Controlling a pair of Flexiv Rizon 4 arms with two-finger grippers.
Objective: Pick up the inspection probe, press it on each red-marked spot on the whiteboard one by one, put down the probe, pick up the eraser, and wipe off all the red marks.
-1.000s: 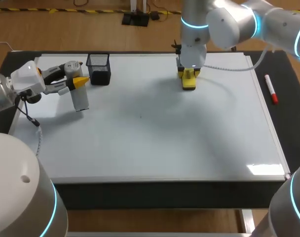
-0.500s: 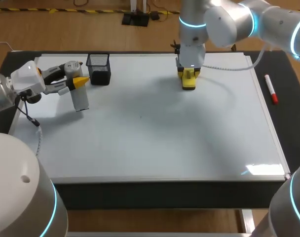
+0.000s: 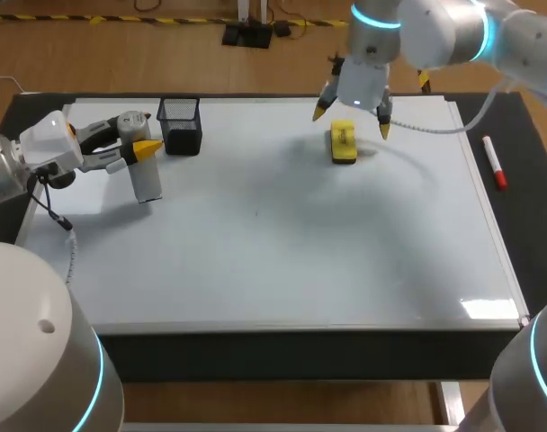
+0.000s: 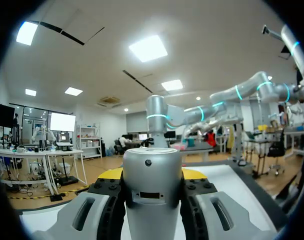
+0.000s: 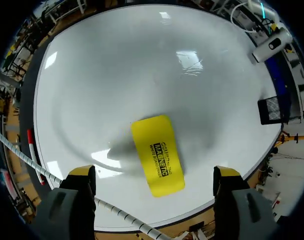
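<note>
The yellow eraser (image 3: 343, 142) lies flat on the whiteboard (image 3: 282, 243) near its far edge. It is directly beneath the right end effector (image 3: 353, 121), whose fingers are spread wide and touch nothing. The eraser's long axis runs roughly crosswise to the line between those fingers, so they straddle its narrow width, and this arm is much the nearer. The left end effector (image 3: 134, 148), well apart at the board's far left, is clamped on the inspection probe (image 3: 146, 180).
</note>
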